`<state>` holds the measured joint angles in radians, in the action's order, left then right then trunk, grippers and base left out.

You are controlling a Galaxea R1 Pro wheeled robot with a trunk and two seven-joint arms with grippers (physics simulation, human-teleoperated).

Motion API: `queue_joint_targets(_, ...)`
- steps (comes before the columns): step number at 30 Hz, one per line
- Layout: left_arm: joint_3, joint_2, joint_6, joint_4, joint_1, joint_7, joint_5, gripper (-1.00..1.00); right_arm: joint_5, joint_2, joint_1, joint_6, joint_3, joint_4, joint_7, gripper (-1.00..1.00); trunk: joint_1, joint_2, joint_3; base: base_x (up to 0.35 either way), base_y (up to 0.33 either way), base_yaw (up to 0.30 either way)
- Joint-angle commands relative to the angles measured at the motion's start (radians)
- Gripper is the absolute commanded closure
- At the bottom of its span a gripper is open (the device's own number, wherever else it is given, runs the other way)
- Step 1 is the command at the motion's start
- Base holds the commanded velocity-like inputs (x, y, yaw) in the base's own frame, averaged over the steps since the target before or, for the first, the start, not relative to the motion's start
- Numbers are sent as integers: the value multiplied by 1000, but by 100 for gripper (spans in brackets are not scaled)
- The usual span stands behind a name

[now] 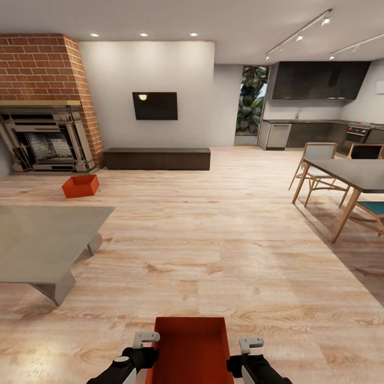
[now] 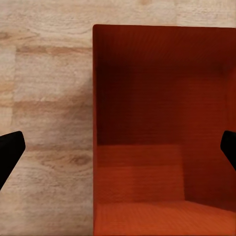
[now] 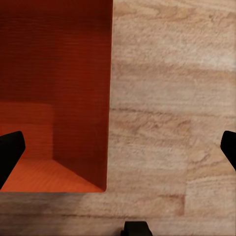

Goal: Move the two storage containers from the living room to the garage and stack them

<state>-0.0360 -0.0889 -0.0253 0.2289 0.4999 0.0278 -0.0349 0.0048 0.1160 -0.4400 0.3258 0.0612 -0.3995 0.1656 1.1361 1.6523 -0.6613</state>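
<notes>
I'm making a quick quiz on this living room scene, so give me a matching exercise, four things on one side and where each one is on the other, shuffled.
Things:
1. near storage container
2. far storage container
3. TV
4. dining table

Places:
A. on the white wall above the low dark bench
B. on the wood floor in front of the brick fireplace
C. at the right, with chairs around it
D. between the left hand and right hand

Pairs: 1-D, 2-B, 3-A, 4-C

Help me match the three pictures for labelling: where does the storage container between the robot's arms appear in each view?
Head view: near container at bottom centre, between both grippers.
Left wrist view: it takes the right part of the picture.
Right wrist view: it takes the upper left part.
Shared landmark: the light wood plank floor beside it.
</notes>
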Motion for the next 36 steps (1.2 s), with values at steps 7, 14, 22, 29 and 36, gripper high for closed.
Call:
queue_joint_targets(7,-4,0,-4,1,0,3,-1,-100,1,-1,0,9,6,-1,5,-100,27,50,-23,0,0,0)
queue_joint_targets(14,-3,0,-4,1,0,4,-1,-100,1,-2,0,9,6,-1,5,-100,54,99,-45,0,0,0)
queue_joint_targets(22,-4,0,-2,0,0,6,0,-100,1,-1,0,9,6,-1,5,-100,84,155,-70,0,0,0)
queue_joint_targets(29,-3,0,-2,0,0,6,-1,-100,1,-2,0,9,6,0,5,-100,111,204,-92,0,0,0)
queue_joint_targets(36,-4,0,-1,0,0,6,-1,-100,2,-4,0,9,6,1,5,-100,138,253,-114,0,0,0)
